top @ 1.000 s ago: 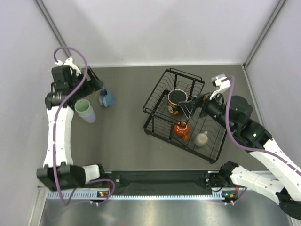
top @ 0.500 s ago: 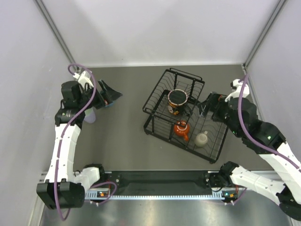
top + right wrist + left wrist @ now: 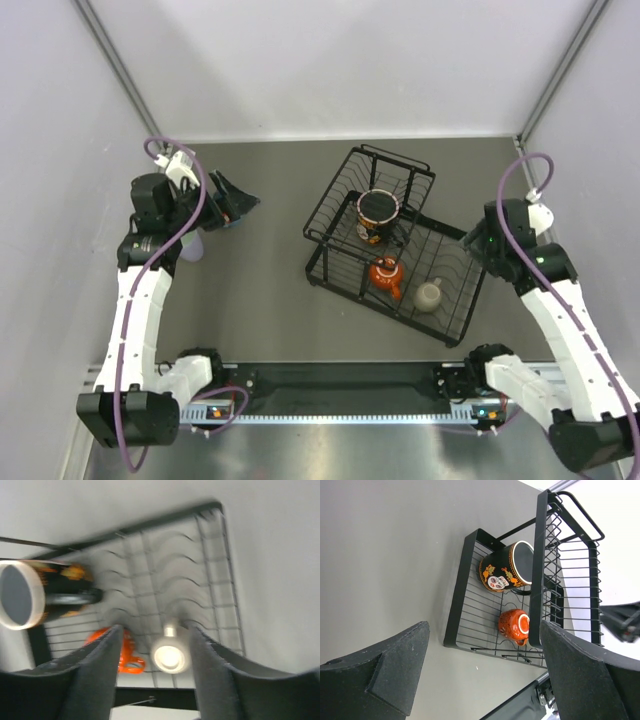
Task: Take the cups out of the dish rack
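Observation:
The black wire dish rack (image 3: 330, 262) stands right of centre. Three cups lie in it: the red and black patterned mug (image 3: 378, 212) on its side at the back, the small orange cup (image 3: 387, 275) and the small beige mug (image 3: 430, 294) on the lower tier. My right gripper (image 3: 468, 240) hovers at the rack's right edge, jaws partly apart and holding nothing; in its wrist view the beige mug (image 3: 170, 655) shows far below between the fingers (image 3: 95, 675). My left gripper (image 3: 240, 196) is open at the far left, aimed toward the rack (image 3: 470, 595).
A lavender tumbler (image 3: 192, 247) peeks out beside the left arm, mostly covered by it. White walls close in the grey table (image 3: 270, 280) on three sides. The arm bases and a black rail (image 3: 340, 380) line the near edge.
The right gripper has drawn back from over the rack's middle to its right edge, and its jaws have narrowed. The left gripper swung right, away from the tumblers, then held still.

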Controlling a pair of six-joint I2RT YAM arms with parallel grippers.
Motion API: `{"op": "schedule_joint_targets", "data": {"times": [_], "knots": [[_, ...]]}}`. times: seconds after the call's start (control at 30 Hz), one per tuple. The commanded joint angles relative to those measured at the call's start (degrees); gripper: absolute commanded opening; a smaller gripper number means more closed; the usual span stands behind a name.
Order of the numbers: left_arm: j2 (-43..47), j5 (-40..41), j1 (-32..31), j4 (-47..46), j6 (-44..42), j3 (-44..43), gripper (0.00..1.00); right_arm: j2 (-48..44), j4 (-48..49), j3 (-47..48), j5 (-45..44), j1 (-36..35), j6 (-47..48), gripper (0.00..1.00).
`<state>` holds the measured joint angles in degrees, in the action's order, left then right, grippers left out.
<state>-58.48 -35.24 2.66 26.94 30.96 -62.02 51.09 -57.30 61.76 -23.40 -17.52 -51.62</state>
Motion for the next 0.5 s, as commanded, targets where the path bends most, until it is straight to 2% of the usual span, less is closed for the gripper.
{"op": "schedule_joint_targets", "data": {"times": [0.0, 0.23, 0.3, 0.37, 0.47], "knots": [[0.91, 0.0, -0.46, -3.3, -1.25, 0.14, 0.96, 0.59, 4.38, -4.97, 13.63, 7.65, 1.07, 0.52], [0.56, 0.09, -0.72, -3.21, -1.25, 0.23, 0.96, 9.89, 8.16, -11.74, 20.49, 11.36, 0.73, 0.21], [0.56, 0.35, -0.9, -3.3, -1.34, 0.49, 0.96, 13.06, 10.79, -13.32, 21.81, 11.63, 0.64, 0.2], [0.47, 0.44, -0.98, -3.21, -1.43, 0.67, 0.96, 14.65, 14.65, -15.08, 22.43, 11.63, 0.46, 0.28], [0.47, 0.26, -1.16, -3.3, -1.69, 0.41, 0.96, 16.14, 16.51, -15.35, 22.08, 11.63, 0.64, 0.33]]}}
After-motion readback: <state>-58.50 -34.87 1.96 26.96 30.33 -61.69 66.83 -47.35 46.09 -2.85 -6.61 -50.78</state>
